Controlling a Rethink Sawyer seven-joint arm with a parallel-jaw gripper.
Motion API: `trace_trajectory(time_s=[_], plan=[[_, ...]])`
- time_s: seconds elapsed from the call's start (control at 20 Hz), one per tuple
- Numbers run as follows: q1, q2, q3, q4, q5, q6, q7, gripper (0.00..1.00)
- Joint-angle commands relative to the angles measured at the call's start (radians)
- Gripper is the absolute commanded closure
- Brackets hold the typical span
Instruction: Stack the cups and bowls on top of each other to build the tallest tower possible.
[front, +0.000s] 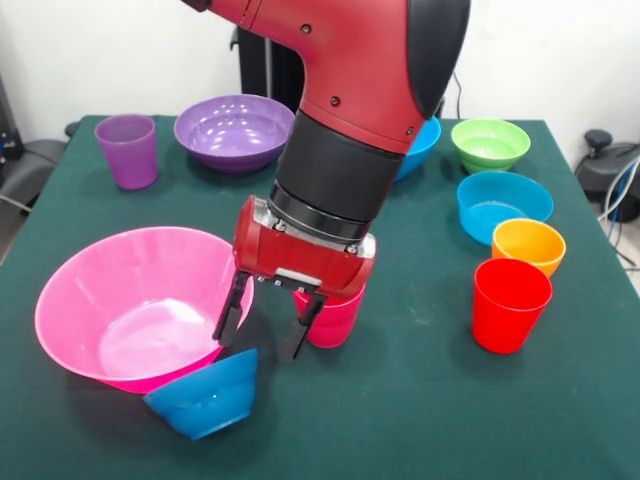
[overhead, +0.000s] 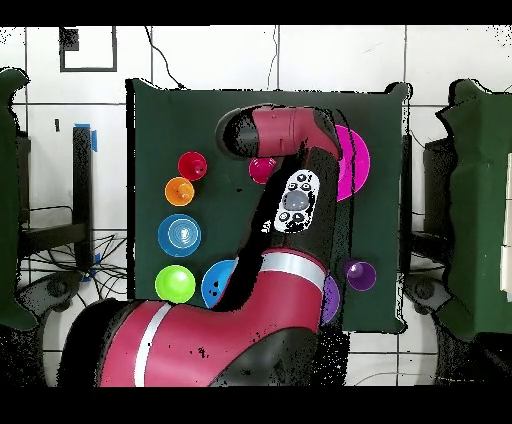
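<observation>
Hanging low over the green cloth counter (front: 420, 400), the pincer (front: 266, 334) has its two black fingers spread apart with nothing between them, just above a small blue bowl (front: 207, 392). That bowl is glossy plastic, tipped on its side and leaning against the outer wall of the huge pink bowl (front: 90, 290), which sits upright, wide and flared, shiny inside. Right behind the pincer there's a magenta cup (front: 335, 318), partly hidden by the red wrist block. Off to one side sits a row: a green bowl (front: 489, 143), a cyan bowl (front: 503, 203), a small orange cup (front: 528, 243) and a red tapered cup (front: 510, 304), the orange one touching the red cup's rim or very nearly so. At the far edge are a see-through purple cup (front: 128, 149) and a big purple bowl (front: 232, 130), smooth and rounded. Another blue bowl (front: 425, 140) peeks out behind the arm. Nothing's nested, everything but the tipped bowl stands on its own
</observation>
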Motion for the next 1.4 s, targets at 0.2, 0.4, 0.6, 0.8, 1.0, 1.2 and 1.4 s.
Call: trace_trajectory(time_s=[0.2,0.4,0.6,0.8,1.0,1.2,1.4], plan=[[-0.001,0.04,0.062,0.106,-0.07,0.021,-0.003,0.0],[0.0,0.049,0.062,0.098,-0.071,0.02,-0.009,0.0],[0.001,0.049,0.061,0.101,-0.072,0.02,-0.011,0.0],[0.004,0.06,0.052,0.089,-0.071,0.014,0.004,0.0],[0.0,0.062,0.055,0.099,-0.065,-0.02,0.028,0.0],[-0.003,0.069,0.064,0.101,-0.065,-0.038,0.029,0.0],[0.004,0.077,0.056,0.103,-0.066,-0.051,0.044,0.0]])
